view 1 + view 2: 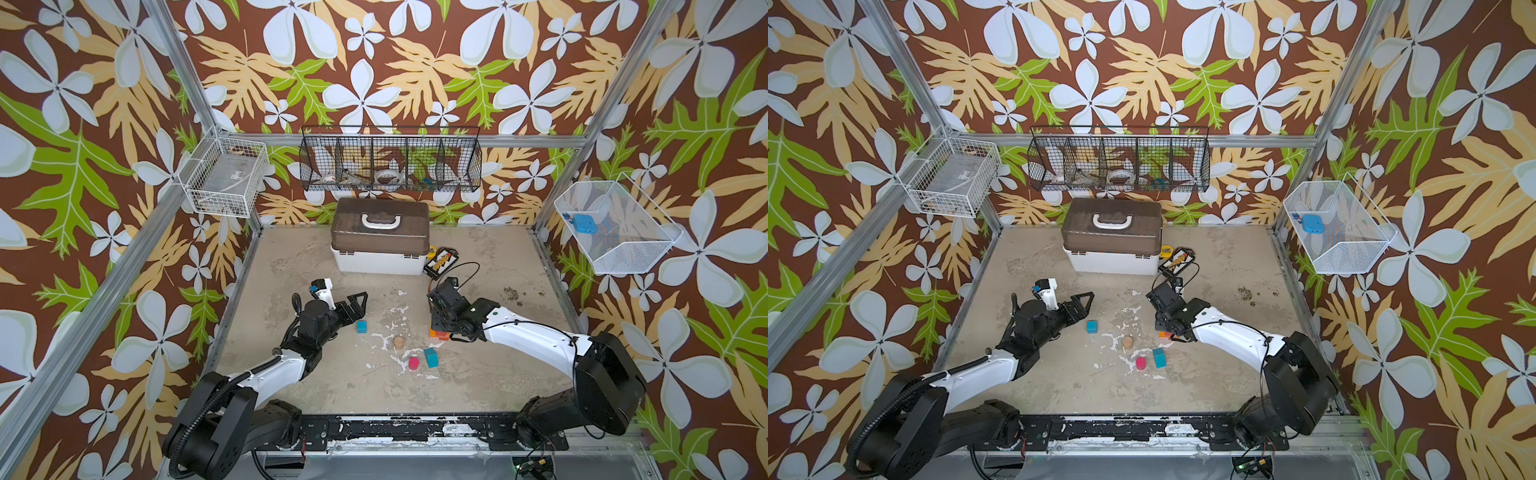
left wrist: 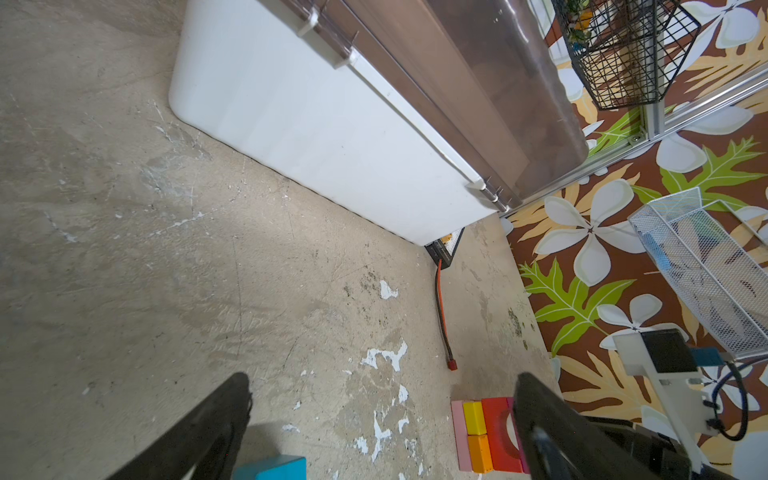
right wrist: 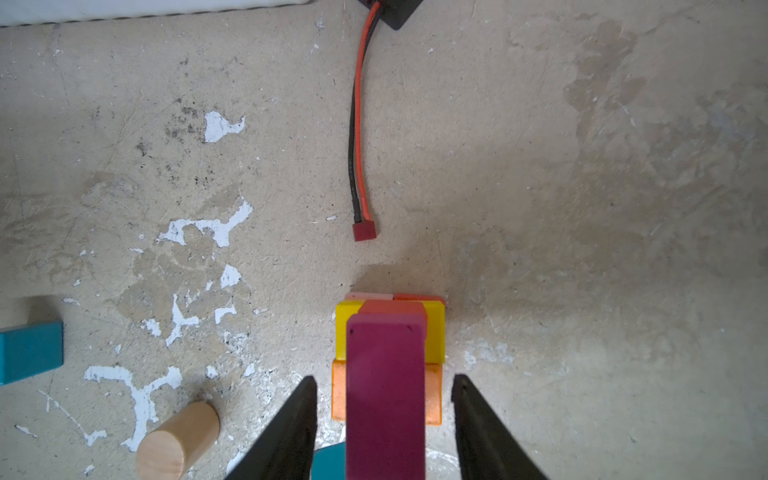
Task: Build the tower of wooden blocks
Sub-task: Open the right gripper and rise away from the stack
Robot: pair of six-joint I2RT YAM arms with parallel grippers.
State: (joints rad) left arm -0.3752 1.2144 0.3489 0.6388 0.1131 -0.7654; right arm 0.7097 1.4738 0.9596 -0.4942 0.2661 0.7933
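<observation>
Our tower (image 3: 388, 353) stood on the table (image 1: 374, 386), right of middle.
We saw the right fingers (image 3: 291, 432) spread either side of its magenta bar (image 3: 385, 407), clear of it; the left fingers (image 2: 216, 415) gaped wide near a teal cube (image 1: 361, 326).

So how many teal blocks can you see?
2: a cube left of the tan cylinder, a bigger one beside the pink cylinder. The right arm may hide more.
</observation>
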